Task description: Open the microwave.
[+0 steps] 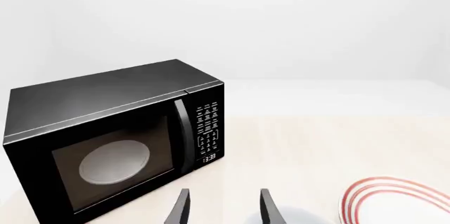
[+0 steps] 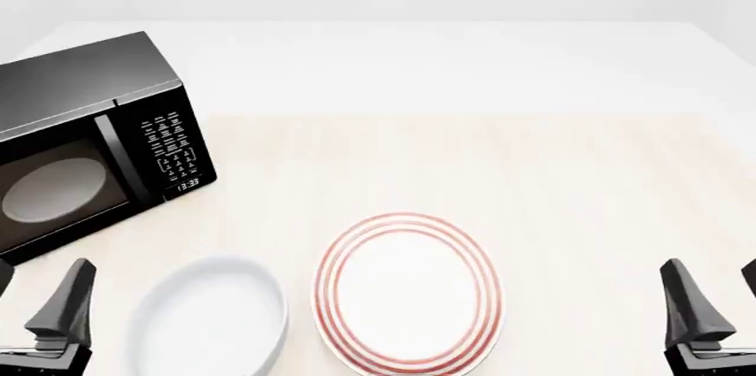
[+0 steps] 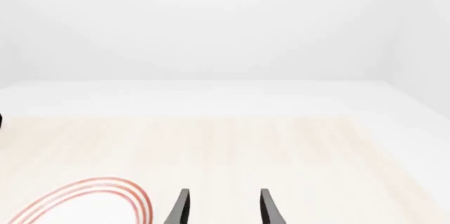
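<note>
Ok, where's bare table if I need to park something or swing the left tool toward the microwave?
Open wood runs from the red-ringed plate across to the right tool, and the whole far strip behind it. A lane lies bare between the microwave front and the white oval dish. It is crowded near the left tool: dish and plate sit close together.

microwave (image 1: 113,139) clock display (image 1: 209,158) under the keypad reading 13:33 in white digits, also legible in front view, keypad panel (image 2: 169,148) with white markings too small to read
</note>
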